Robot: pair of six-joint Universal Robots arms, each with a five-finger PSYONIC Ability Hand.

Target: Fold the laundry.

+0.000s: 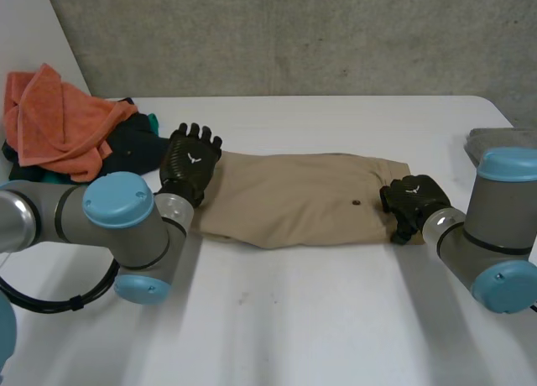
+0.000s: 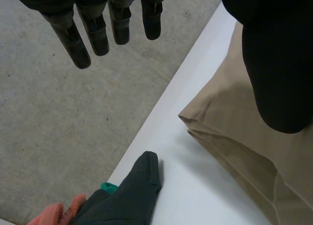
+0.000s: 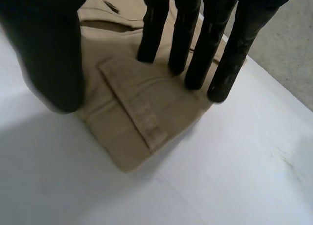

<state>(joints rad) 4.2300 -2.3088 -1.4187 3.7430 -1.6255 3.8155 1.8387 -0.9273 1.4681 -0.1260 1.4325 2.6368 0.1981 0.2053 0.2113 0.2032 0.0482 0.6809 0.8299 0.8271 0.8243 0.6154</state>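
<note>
While the tan garment [image 1: 298, 197] lies folded at the table [image 1: 336, 319] centre, you see the left hand [image 1: 190, 161] at its 9 o'clock end, fingers straight and spread. The right hand [image 1: 411, 200] is at 3 o'clock, straight fingers [image 3: 183, 44] resting on it.

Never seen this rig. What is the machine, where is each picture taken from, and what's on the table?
A two-armed robot works at a white table; each arm ends in a black robot hand. The wide picture looks down from between the arms; the other two come from wrist cameras, looking along each palm. A folded tan garment lies on the table. The left robot hand is at one end, fingers straight, holding nothing. The right robot hand rests straight fingertips on the other end. An orange cloth and a dark garment lie piled near the left arm.
</note>
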